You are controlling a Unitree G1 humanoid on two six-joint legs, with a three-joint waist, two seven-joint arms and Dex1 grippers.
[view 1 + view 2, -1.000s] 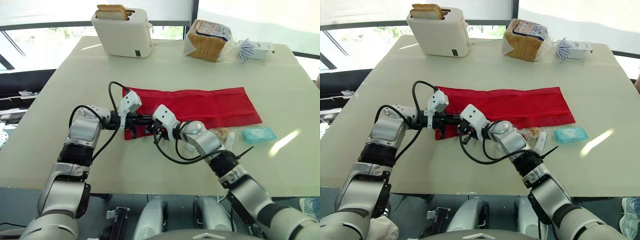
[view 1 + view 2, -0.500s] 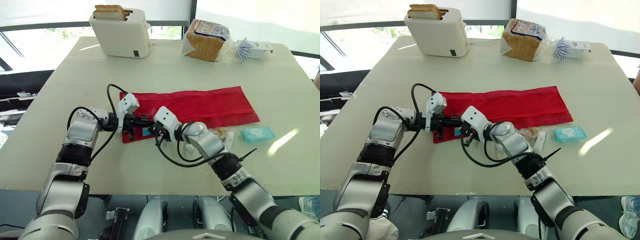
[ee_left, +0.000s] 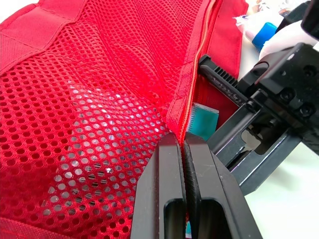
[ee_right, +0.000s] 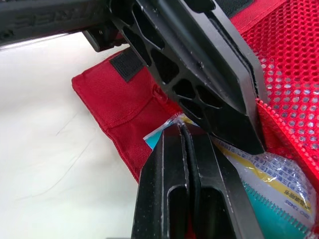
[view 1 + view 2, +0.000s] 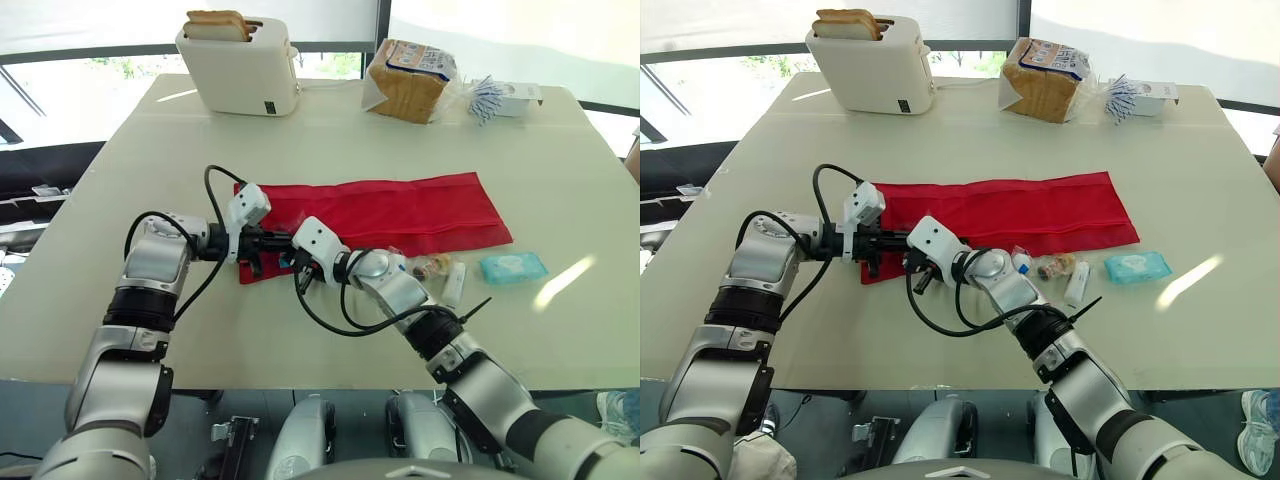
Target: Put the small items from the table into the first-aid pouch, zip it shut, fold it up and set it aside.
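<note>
Big pale surface (image 5: 300,140) holds everything. Long red pouch (image 5: 400,210) lies flat across middle, mouth open at end on robot's left. White toaster (image 5: 240,62) with bread in it and bread bag (image 5: 410,78) stand at far edge, well apart from pouch. Left hand (image 3: 185,144) closed, pinching pouch's zipper edge at open end. Right hand (image 4: 182,130) closed on corner of small packet (image 4: 259,174), just beside left hand. Packet sits partly inside pouch mouth. Teal wipes pack (image 5: 513,266) and white tube (image 5: 453,283) lie on surface beside pouch's near edge, on robot's right.
</note>
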